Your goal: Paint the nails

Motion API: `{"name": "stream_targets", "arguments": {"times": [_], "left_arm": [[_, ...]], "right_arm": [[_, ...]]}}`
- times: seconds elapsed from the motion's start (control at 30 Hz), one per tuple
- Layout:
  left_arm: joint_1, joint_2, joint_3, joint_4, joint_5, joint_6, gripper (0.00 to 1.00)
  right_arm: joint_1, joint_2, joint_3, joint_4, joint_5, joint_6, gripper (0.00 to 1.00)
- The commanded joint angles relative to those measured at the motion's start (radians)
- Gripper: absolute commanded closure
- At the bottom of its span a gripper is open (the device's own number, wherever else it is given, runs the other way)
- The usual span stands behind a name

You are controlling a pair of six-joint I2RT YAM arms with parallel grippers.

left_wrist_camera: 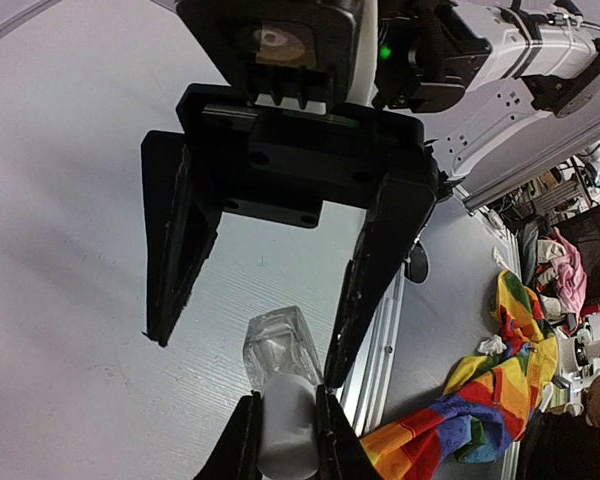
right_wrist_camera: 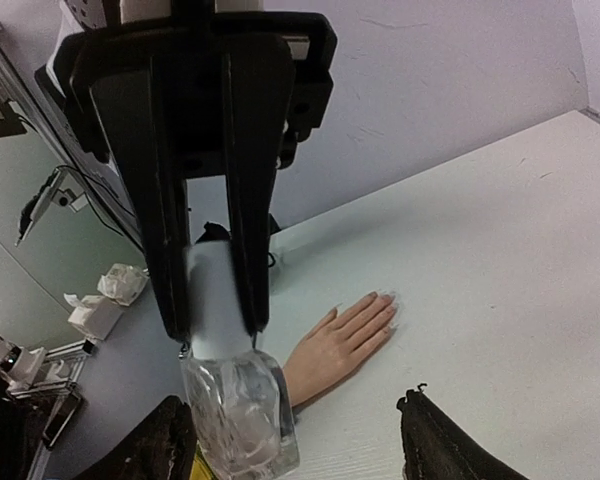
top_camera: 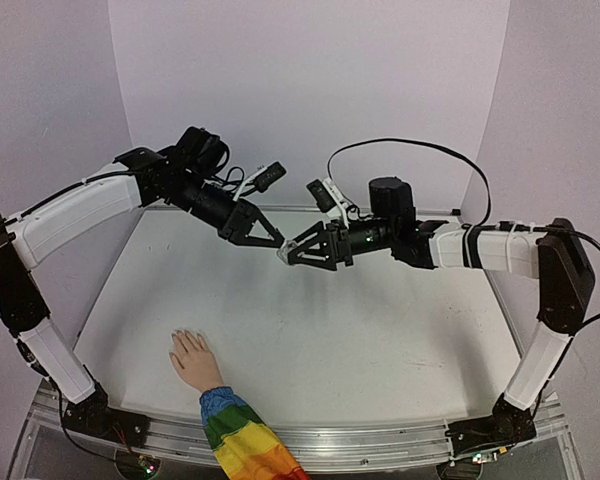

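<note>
The mannequin hand (top_camera: 192, 358) lies flat at the front left of the table, its rainbow sleeve (top_camera: 238, 435) reaching off the near edge. Its pale nails (top_camera: 185, 333) point toward the back of the table; they also show in the right wrist view (right_wrist_camera: 385, 300). My left gripper (left_wrist_camera: 285, 400) is shut on the white cap (left_wrist_camera: 285, 435) of a small clear bottle (left_wrist_camera: 277, 345), held in the air above mid-table. My right gripper (right_wrist_camera: 295, 415) is open, its fingers on either side of the bottle's glass body (right_wrist_camera: 240, 420). In the top view both grippers (top_camera: 276, 240) (top_camera: 288, 252) meet tip to tip.
An aluminium rail (top_camera: 380, 440) runs along the table's near edge. White walls close the back and sides. Crumpled tissues (right_wrist_camera: 105, 300) lie beyond the table's edge. The rainbow sleeve (left_wrist_camera: 480, 410) hangs off the table.
</note>
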Motion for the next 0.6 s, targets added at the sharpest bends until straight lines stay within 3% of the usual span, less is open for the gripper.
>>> {"name": "stream_targets", "arguments": {"times": [0.0, 0.1, 0.33, 0.4, 0.5, 0.57], "left_arm": [[0.004, -0.062, -0.014, 0.036, 0.075, 0.038, 1.0], [0.004, -0.064, -0.02, 0.037, 0.079, 0.045, 1.0], [0.007, -0.068, -0.029, 0.036, 0.06, 0.054, 1.0], [0.008, -0.071, -0.03, 0.037, 0.053, 0.055, 1.0], [0.013, -0.079, -0.038, 0.037, 0.044, 0.061, 1.0], [0.015, -0.083, -0.041, 0.037, 0.035, 0.061, 1.0]], "right_arm": [[0.023, 0.029, 0.079, 0.117, -0.124, 0.048, 0.37], [0.034, 0.054, 0.102, 0.127, -0.165, 0.067, 0.53], [0.05, 0.077, 0.112, 0.142, -0.189, 0.082, 0.79], [0.05, 0.078, 0.111, 0.144, -0.186, 0.082, 0.81], [0.05, 0.08, 0.103, 0.145, -0.178, 0.081, 0.67], [0.05, 0.084, 0.101, 0.144, -0.18, 0.08, 0.7]]}}
